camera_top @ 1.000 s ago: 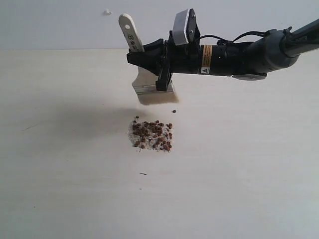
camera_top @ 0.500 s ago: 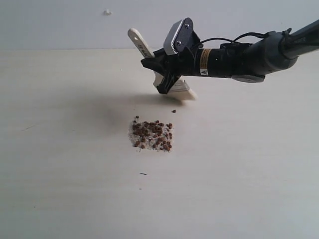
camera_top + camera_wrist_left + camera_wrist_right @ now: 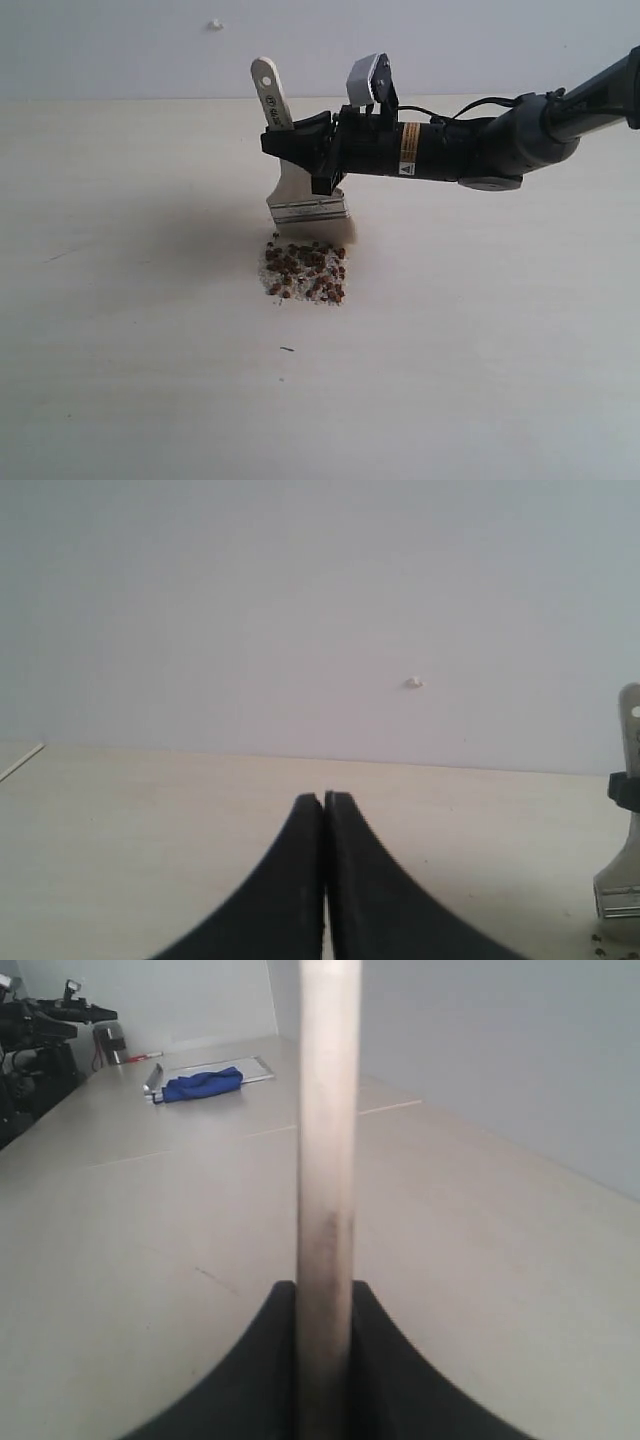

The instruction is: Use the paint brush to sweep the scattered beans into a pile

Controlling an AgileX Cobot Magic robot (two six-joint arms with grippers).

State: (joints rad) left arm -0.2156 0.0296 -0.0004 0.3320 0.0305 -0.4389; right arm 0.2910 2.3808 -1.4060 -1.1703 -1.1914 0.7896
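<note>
So our right pincer [image 3: 300,150] pinches the paint brush [image 3: 306,208] upright, bristles below against the pile [image 3: 305,272] to tighten it; left pincer [image 3: 324,810] pressed together.

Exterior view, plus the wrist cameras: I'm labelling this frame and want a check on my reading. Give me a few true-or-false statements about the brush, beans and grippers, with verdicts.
1. The right gripper holds the paint brush by its wooden handle. True.
2. The beans lie scattered all across the table. False: they sit in one compact pile.
3. The left gripper is shut and holds nothing. True.
4. The paint brush lies flat on the table. False: it stands roughly upright, bristles down at the pile's edge farther from the exterior camera.
</note>
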